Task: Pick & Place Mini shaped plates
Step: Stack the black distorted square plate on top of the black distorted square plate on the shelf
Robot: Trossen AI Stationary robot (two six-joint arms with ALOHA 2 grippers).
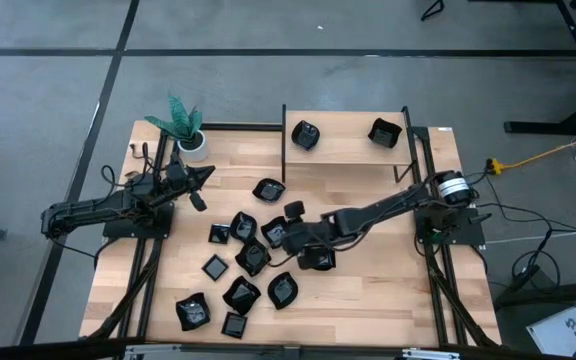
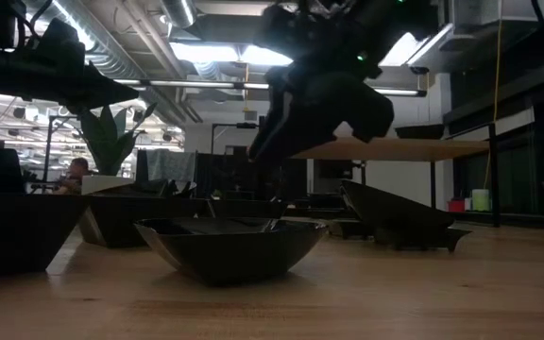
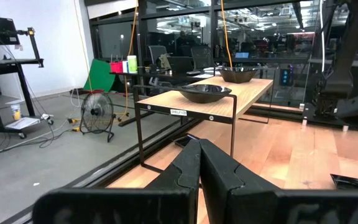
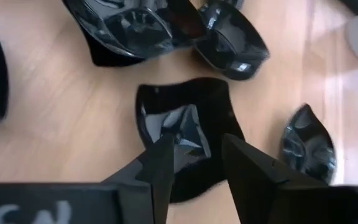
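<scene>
Several mini shaped plates, glossy black, lie scattered on the wooden table [image 1: 368,290]; two more [image 1: 306,135] [image 1: 384,132] sit on the low shelf [image 1: 346,152] at the back. My right gripper [image 4: 197,155] reaches over the middle of the scatter [image 1: 271,234] and slants down, open. One finger stands on each side above the near edge of a wavy plate [image 4: 182,127]. In the low view it [image 2: 270,142] hangs clear above the plates. My left gripper [image 3: 199,163] waits shut at the table's left [image 1: 206,176], pointing level.
A white pot with a green plant [image 1: 186,130] stands at the far left corner. Other plates [image 4: 229,37] [image 4: 306,149] lie close around the wavy one. The shelf's black frame [image 3: 185,112] stands at the far edge. Bare wood shows on the table's right half.
</scene>
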